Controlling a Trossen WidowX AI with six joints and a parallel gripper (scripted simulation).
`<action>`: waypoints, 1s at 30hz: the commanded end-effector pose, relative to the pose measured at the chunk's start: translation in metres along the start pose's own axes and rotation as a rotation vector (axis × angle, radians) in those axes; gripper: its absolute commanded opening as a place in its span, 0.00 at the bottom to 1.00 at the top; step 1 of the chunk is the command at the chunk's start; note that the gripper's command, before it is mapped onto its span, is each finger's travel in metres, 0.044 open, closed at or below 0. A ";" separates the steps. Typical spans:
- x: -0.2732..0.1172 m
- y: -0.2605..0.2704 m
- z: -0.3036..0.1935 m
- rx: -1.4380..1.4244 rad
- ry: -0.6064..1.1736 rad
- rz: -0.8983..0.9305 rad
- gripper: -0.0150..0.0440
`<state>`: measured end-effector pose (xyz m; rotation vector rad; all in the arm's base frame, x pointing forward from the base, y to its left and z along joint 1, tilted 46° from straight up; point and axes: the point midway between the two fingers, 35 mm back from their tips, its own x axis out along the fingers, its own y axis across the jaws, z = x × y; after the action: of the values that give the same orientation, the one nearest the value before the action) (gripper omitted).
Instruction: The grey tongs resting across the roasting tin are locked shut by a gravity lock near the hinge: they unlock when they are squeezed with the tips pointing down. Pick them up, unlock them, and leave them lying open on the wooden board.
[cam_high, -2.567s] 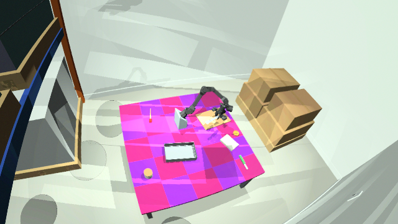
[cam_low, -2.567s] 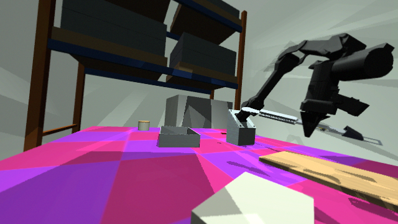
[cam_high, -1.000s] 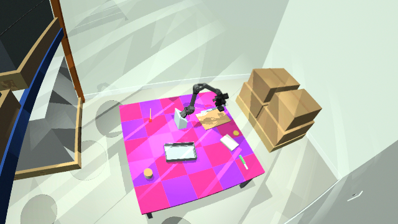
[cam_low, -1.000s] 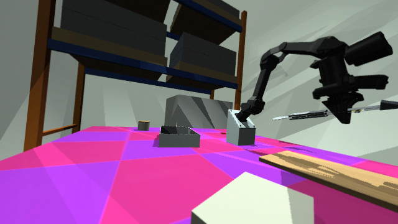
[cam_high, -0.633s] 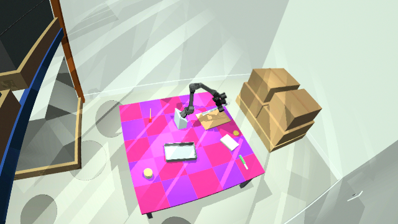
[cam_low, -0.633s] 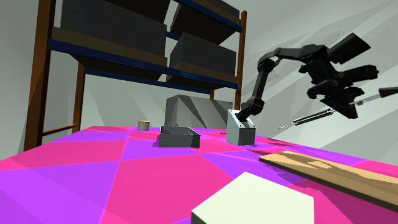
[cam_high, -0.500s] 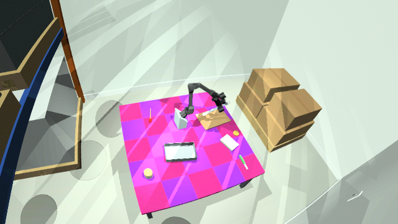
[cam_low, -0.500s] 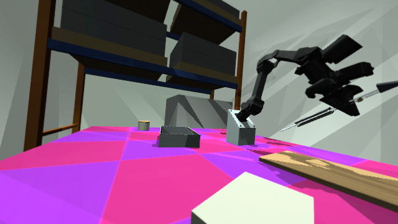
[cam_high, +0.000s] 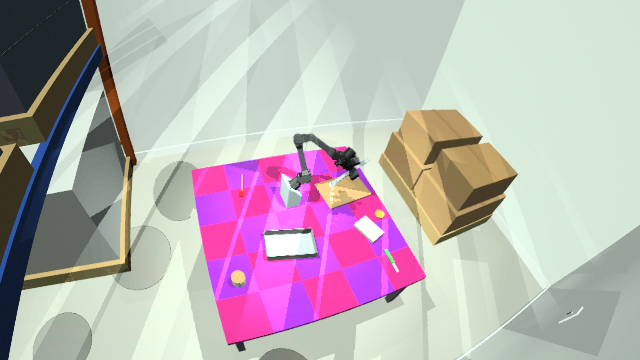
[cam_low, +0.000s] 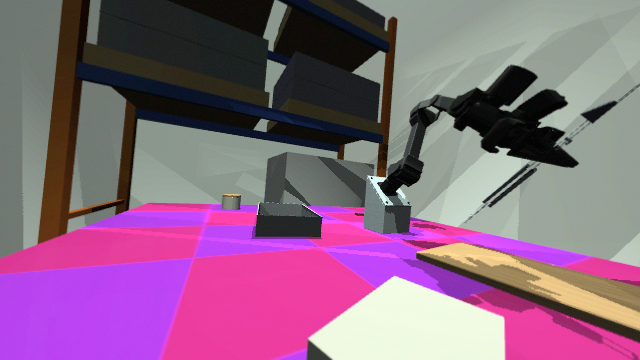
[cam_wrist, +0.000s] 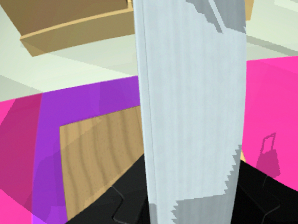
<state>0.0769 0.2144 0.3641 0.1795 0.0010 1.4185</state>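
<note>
Exterior view, nearest to farthest. A white block (cam_low: 407, 322) lies in the foreground on the pink-and-purple checked table (cam_low: 150, 290). Just beyond it, to the right, lies the wooden board (cam_low: 530, 282), flat on the table. Farther back the dark roasting tin (cam_low: 287, 220) stands near the table's middle, with the grey base block (cam_low: 386, 212) of the arm to its right and a small tan-lidded jar (cam_low: 231, 201) to its left, near the far edge. Behind the table rises a shelving rack (cam_low: 225, 100) loaded with boxes.

The arm reaches up from its base and over toward the board. Its end effector (cam_low: 559, 152) is clenched on the grey tongs (cam_low: 515, 182), held in the air above the far part of the board and touching neither board nor table. The tongs are tilted, tips lower left and hinge end upper right; the two arms lie close together.

Wrist view: the tongs (cam_wrist: 189, 96) fill the centre as a pale grey strip, the board (cam_wrist: 100, 156) beneath.

Top view: cardboard boxes (cam_high: 447, 170) stand beside the table.
</note>
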 end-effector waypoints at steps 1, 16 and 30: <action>-0.011 0.004 0.005 -0.017 -0.087 0.022 0.00; -0.045 0.017 -0.004 -0.122 -0.307 0.101 0.00; -0.053 0.022 -0.009 -0.157 -0.345 0.121 0.00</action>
<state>0.0483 0.1682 0.3513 0.2952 -0.3993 1.4821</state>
